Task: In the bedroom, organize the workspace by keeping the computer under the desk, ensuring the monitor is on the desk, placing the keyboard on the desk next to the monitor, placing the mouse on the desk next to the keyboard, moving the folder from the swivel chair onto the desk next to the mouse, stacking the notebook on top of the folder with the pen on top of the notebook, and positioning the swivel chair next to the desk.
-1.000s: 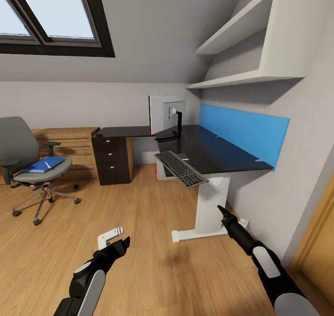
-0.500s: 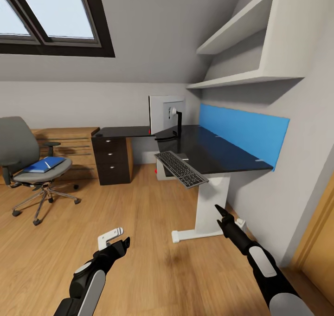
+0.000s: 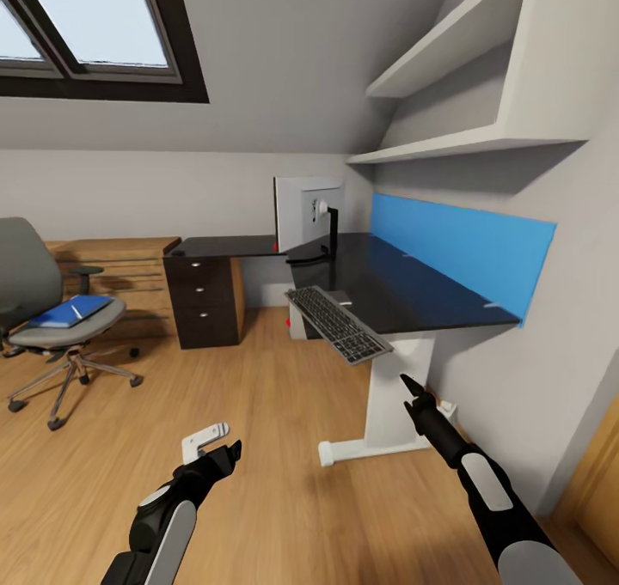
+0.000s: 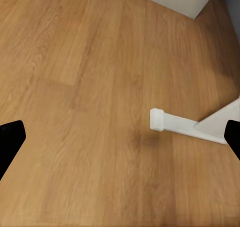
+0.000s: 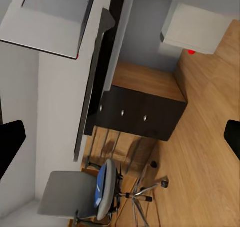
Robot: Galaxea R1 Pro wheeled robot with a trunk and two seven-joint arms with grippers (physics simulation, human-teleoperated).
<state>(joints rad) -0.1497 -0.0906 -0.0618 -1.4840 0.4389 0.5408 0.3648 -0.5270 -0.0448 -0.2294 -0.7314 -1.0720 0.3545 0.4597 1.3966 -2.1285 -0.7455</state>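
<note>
A black-topped desk (image 3: 404, 289) stands along the right wall. The monitor (image 3: 308, 210) is at its far end, back side toward me. The grey keyboard (image 3: 337, 323) lies at the desk's near front edge and overhangs it. A white computer case (image 3: 297, 319) with a red light sits on the floor under the desk. The grey swivel chair (image 3: 43, 310) stands at far left, apart from the desk, with the blue folder (image 3: 69, 312) on its seat. My left gripper (image 3: 225, 452) and right gripper (image 3: 408, 385) hang open over the floor, holding nothing.
A dark drawer unit (image 3: 206, 297) stands under the far desk wing, with a wooden dresser (image 3: 129, 267) behind the chair. The desk's white leg and foot (image 3: 378, 430) are just ahead of my right gripper. White shelves (image 3: 464, 138) and a blue panel (image 3: 456, 246) line the right wall.
The whole picture has shifted, so the camera moved slightly forward and right; the chair now sits farther left in view. My right arm has crept a little inward. The left arm is unchanged.
</note>
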